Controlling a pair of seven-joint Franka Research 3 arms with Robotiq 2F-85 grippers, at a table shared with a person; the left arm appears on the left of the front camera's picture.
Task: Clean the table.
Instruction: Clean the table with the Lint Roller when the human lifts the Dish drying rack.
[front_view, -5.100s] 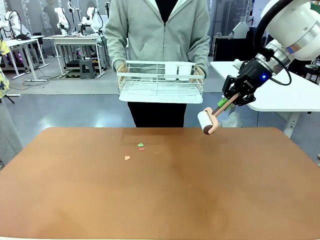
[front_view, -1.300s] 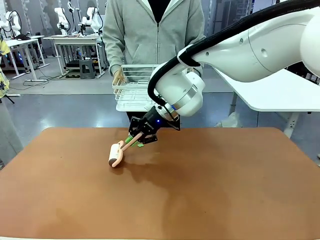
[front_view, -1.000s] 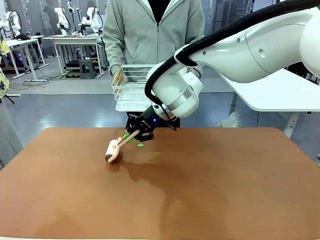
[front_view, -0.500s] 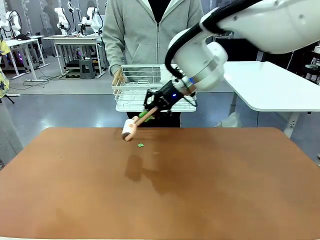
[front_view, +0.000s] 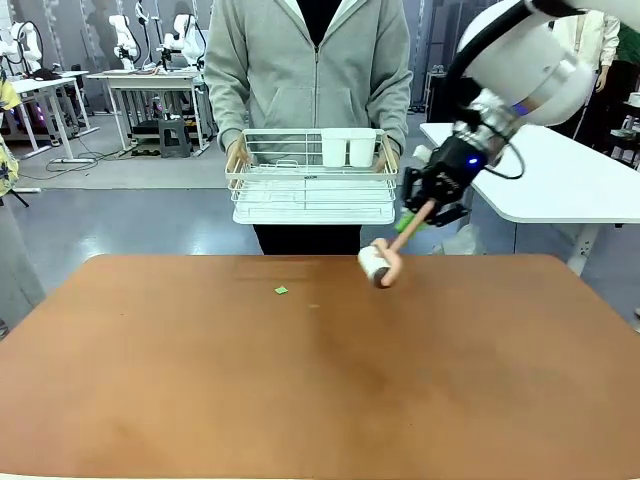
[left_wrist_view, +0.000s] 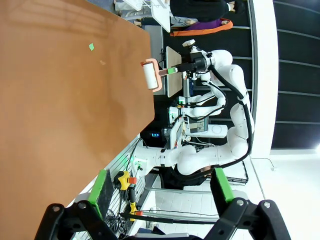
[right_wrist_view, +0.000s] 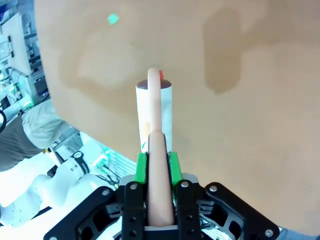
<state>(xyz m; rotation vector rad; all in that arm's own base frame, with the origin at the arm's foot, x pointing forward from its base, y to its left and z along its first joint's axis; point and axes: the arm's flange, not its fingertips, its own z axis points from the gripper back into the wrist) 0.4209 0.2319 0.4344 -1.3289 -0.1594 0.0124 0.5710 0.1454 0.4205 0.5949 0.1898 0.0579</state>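
Surface: the big matte reddish-brown table (front_view: 320, 400) takes up the whole lower half of the front view. The top looks smooth and mostly bare.
Leftover bit: one tiny green paper scrap (front_view: 281, 291) lies on the top, left of centre, near the far edge.
Right gripper (front_view: 418, 215): upper right of the front view. Its green pads are clamped tight on the pink handle of a white lint roller (front_view: 377, 265).
Roller spot: the roll hangs at centre right by the table's far edge. It seems lifted off the top, since in the right wrist view its shadow sits apart from it.
Left gripper (left_wrist_view: 161, 192): bottom of the left wrist view, fingers spread wide with nothing between them.
Person: standing at the far side in a grey zip hoodie (front_view: 310, 60), holding a white wire dish rack (front_view: 312, 195) with both hands. Two white cups (front_view: 348, 148) stand in it.
Room: grey floor (front_view: 130, 220), a white-topped table (front_view: 560, 190) at right, and more white tables (front_view: 150, 78) at upper left.
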